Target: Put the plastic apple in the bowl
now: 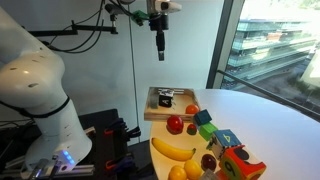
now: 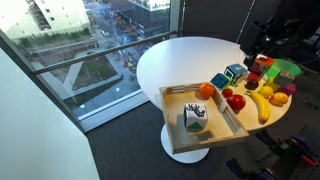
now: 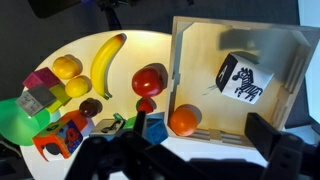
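The glossy red plastic apple lies on the white table beside the wooden tray; it shows in both exterior views. A green bowl sits at the far end of the toy cluster and also shows in an exterior view. My gripper hangs high above the tray, well clear of the apple. In the wrist view its dark fingers stand wide apart, open and empty.
The wooden tray holds a white block with a zebra picture and an orange-red fruit in its corner. A banana, yellow fruits, a maroon fruit and coloured toy blocks lie around the apple. A window wall stands behind the table.
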